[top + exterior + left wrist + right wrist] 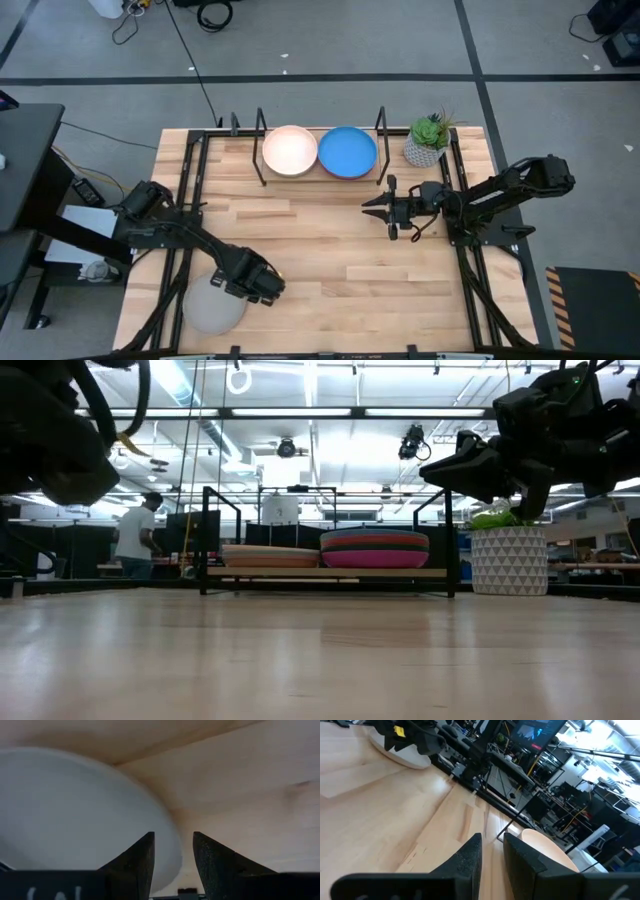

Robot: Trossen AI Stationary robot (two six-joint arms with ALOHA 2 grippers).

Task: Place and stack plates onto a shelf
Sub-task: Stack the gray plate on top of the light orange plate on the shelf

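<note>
Grey-beige, the last plate [212,307] lies flat at the table's near-left corner, and from above I have my left claw [262,284] over its edge — set for a rim grab, I judge. The right claw [378,207] hangs just before the shelf [320,178], where two stacks, peach-topped [290,150] and blue-topped [347,152], sit side by side, a potted plant [429,141] beyond them.

Low down, the blue-topped stack looks taller.

Left wrist: fingers [135,865] narrowly parted, empty — plate rim between them.

Right wrist: fingers [470,857] nearly closed, empty.
</note>
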